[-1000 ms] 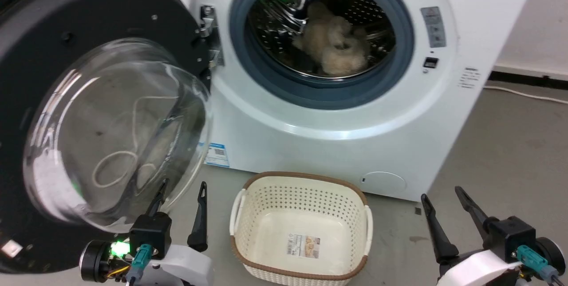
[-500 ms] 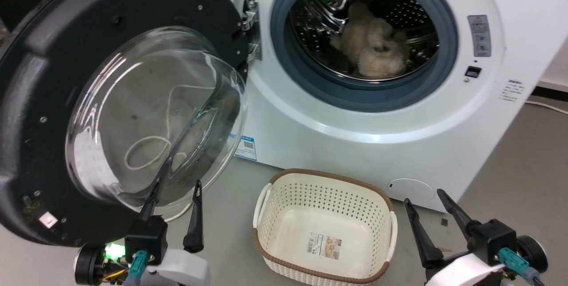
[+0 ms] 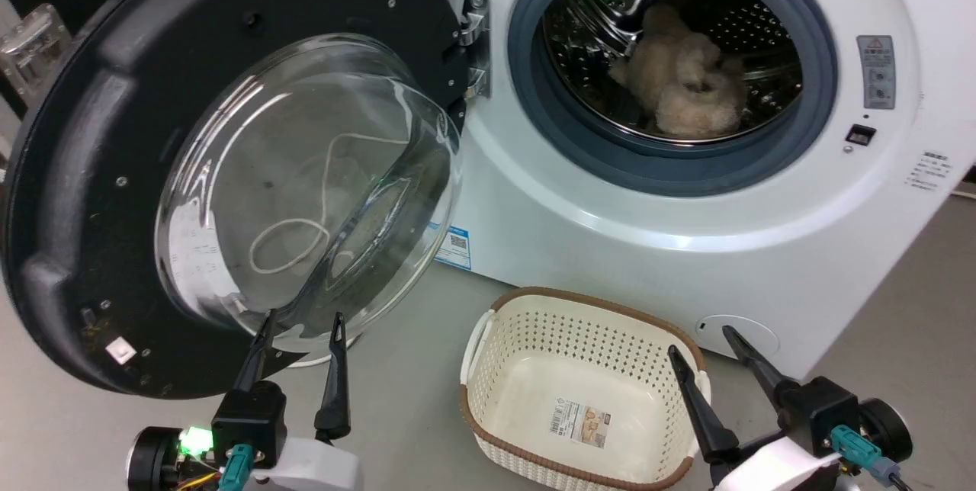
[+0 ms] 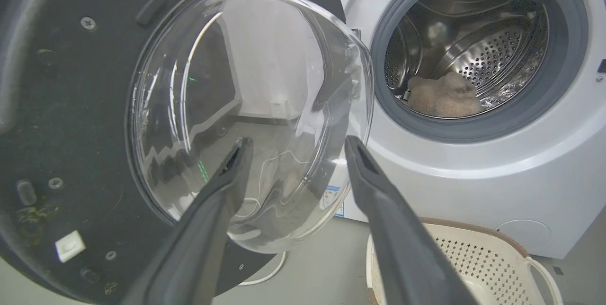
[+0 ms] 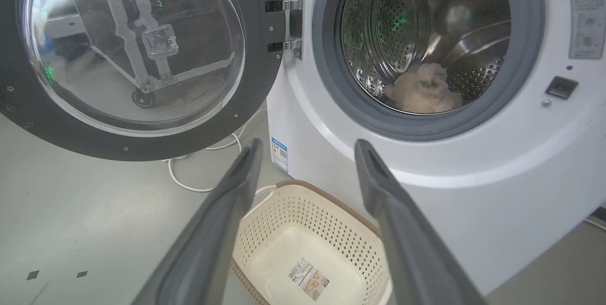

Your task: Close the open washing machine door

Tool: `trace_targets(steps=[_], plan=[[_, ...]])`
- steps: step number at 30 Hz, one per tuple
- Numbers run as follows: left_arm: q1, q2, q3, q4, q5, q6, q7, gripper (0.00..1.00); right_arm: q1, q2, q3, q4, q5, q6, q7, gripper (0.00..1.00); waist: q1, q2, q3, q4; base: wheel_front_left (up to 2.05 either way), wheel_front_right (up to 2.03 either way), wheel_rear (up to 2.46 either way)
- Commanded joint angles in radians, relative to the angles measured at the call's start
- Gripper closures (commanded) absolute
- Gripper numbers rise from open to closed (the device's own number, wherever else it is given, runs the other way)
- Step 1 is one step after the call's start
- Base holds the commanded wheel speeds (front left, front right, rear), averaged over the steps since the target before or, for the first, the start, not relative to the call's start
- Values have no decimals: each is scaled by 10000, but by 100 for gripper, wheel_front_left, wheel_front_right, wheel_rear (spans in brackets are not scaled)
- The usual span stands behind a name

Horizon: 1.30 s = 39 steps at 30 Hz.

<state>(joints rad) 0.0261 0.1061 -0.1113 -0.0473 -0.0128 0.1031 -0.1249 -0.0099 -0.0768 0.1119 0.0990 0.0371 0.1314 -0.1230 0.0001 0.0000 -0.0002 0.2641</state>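
Note:
The washing machine door (image 3: 91,171) stands swung wide open to the left of the machine. It has a broad black rim and a bulging clear glass bowl (image 3: 305,186), and hangs on a metal hinge (image 3: 474,41). My left gripper (image 3: 303,317) is open just below and in front of the bowl's lower edge, touching nothing. In the left wrist view the left gripper (image 4: 298,140) points at the bowl and the door's rim (image 4: 61,106). My right gripper (image 3: 700,340) is open, low at the right near the machine's base. In the right wrist view the right gripper (image 5: 308,142) faces the machine, the door (image 5: 265,58) at upper left.
The grey-ringed drum mouth (image 3: 526,87) holds a fluffy beige item (image 3: 679,87). A cream perforated basket (image 3: 534,294) with a brown rim stands on the floor between my grippers, in front of the machine. A white cable (image 5: 189,184) lies on the floor under the door.
The head camera has turned left, so door, machine and basket sit further right in the picture. Both grippers stay open and the door hangs open as before.

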Motion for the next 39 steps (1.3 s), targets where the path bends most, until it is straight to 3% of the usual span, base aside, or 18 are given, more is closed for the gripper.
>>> trace_targets(steps=[1,38,39], plan=[[137,46,-45,-60,-34,62,-101,0,-201,-67,75,68,102,-4,-103,0,-1,0,-4,64,0,0,0],[366,563,-725,-162,-85,571,-957,0,-174,-294,674,446,188,-6,-976,0,-1,0,38,1810,0,0,0],[375,567,-725,-165,-128,562,-978,49,-157,-296,685,450,186,-6,-997,0,-1,0,40,1853,0,0,0]])
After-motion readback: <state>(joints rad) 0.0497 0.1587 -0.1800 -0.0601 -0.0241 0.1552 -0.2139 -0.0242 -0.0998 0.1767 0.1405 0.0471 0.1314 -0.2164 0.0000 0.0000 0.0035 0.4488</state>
